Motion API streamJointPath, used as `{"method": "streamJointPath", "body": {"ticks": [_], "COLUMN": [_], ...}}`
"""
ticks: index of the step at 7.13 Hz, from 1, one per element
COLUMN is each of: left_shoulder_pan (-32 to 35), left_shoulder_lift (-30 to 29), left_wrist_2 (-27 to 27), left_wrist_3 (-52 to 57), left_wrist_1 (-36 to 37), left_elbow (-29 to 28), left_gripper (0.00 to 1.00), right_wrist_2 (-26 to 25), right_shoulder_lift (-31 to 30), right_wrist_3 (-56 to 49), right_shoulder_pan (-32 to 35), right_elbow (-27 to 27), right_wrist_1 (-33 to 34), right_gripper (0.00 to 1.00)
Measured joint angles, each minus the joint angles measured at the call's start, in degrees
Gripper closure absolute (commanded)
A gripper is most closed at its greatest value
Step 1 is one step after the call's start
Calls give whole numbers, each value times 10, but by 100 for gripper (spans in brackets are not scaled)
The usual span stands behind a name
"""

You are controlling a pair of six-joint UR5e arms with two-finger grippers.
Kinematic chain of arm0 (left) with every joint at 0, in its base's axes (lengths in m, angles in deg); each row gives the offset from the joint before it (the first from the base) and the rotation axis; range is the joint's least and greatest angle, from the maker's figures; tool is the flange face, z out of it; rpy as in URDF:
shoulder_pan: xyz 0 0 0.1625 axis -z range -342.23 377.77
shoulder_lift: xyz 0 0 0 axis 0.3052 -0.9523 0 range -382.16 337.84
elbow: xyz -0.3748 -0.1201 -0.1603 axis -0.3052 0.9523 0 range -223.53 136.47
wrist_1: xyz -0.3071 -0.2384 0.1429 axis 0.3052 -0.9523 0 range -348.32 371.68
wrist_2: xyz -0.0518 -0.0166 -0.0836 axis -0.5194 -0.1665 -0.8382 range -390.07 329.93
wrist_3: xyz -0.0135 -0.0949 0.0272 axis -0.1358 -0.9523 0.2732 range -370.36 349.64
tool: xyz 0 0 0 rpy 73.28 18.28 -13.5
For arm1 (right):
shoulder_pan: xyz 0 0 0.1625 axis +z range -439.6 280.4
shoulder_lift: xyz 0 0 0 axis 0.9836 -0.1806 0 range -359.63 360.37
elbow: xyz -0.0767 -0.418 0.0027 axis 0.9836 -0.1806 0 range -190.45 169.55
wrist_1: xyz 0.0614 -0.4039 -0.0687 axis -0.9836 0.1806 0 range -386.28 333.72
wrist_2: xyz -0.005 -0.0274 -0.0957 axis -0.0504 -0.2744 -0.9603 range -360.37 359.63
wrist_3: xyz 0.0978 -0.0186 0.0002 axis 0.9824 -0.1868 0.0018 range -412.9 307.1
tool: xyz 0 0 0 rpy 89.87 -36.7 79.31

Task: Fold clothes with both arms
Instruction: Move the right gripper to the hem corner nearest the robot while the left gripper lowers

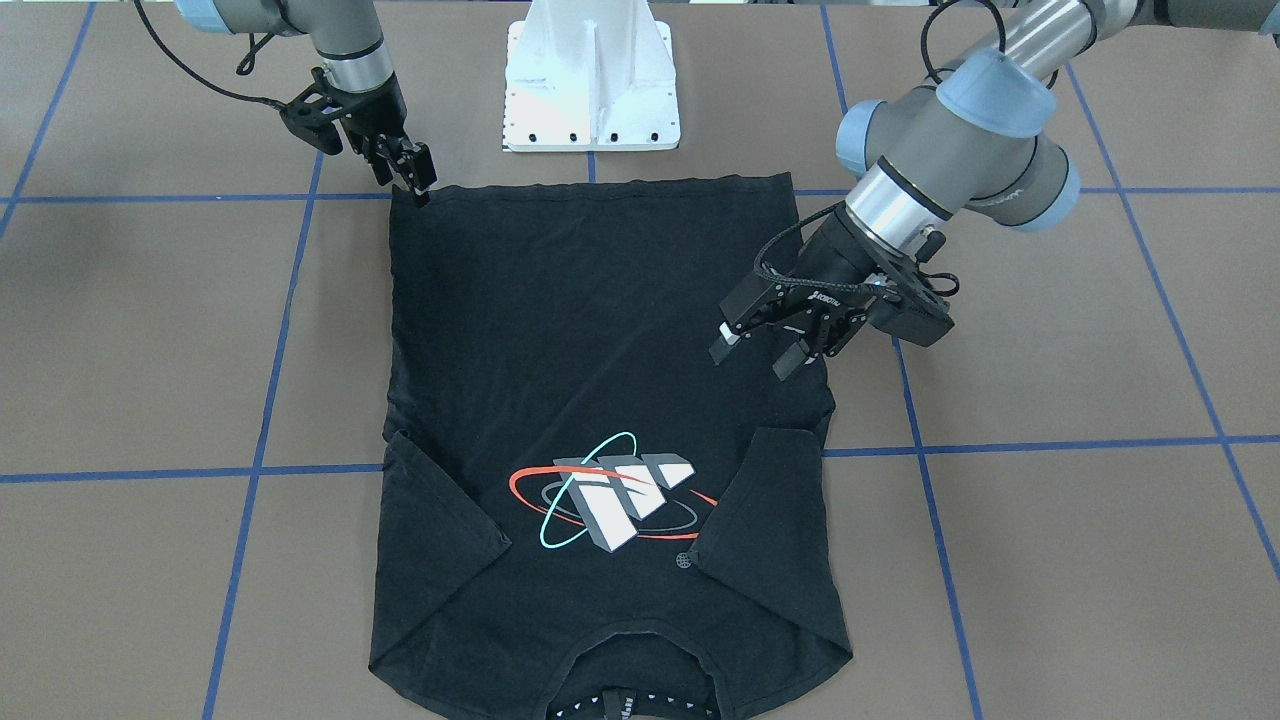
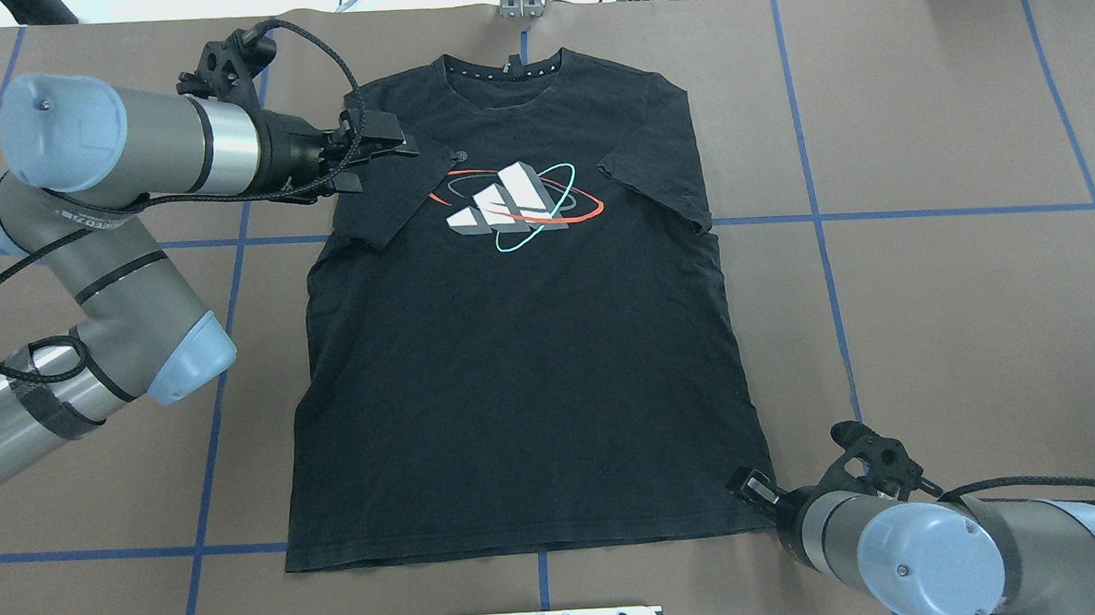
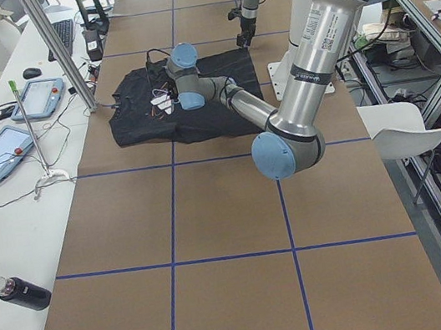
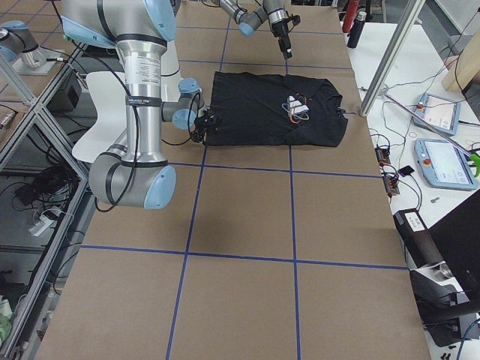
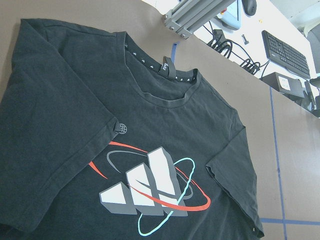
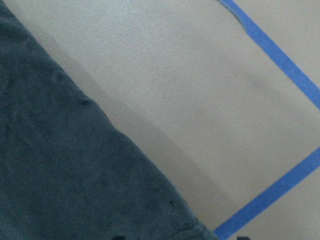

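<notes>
The black T-shirt (image 1: 600,330) lay flat, logo up, at the centre of the brown surface (image 1: 1050,520), both sleeves folded inward. At frame right in the front-facing view, the left claw (image 1: 752,360) hovered wide open and empty over the shirt's edge. The right claw (image 1: 408,182) met the hem's upper-left corner; whether it gripped could not be told.

Chest print (image 5: 150,192) on T-shirt (image 5: 60,100): no letters; three slanted white-grey bars ringed in red, teal and grey.
Sleeve emblem (image 5: 120,128): small round globe-like sign, wordless.
Collar loop (image 5: 166,65): white marks, unreadable.
Left arm (image 2: 81,217): white lettering, too small to read.
Left end effector (image 1: 753,358): white wording on its black body, blurred.
</notes>
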Motion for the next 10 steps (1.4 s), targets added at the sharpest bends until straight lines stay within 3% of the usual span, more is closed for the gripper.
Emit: {"method": "streamJointPath", "body": {"ticks": [1,2,3,7,10], "left_shoulder_pan": [0,0,0,-1,-15], "left_shoulder_lift": [1,2,2,8,93], "left_wrist_2": [0,0,0,-1,4], "left_wrist_3": [0,0,0,-4,-40], "left_wrist_1": [0,0,0,6,56], "left_elbow": [0,0,0,10,102], "left_gripper": [0,0,0,0,0], "right_wrist_2": [0,0,-1,-1,20], "right_shoulder_lift": [-2,-3,-4,-19,-35], "right_wrist_3": [0,0,0,0,-2], "right_shoulder_pan": [-3,-4,-5,-8,-9], "right_elbow": [0,0,0,14,48], "right_wrist_1": [0,1,2,5,4], "right_gripper": [46,79,100,100,100]}}
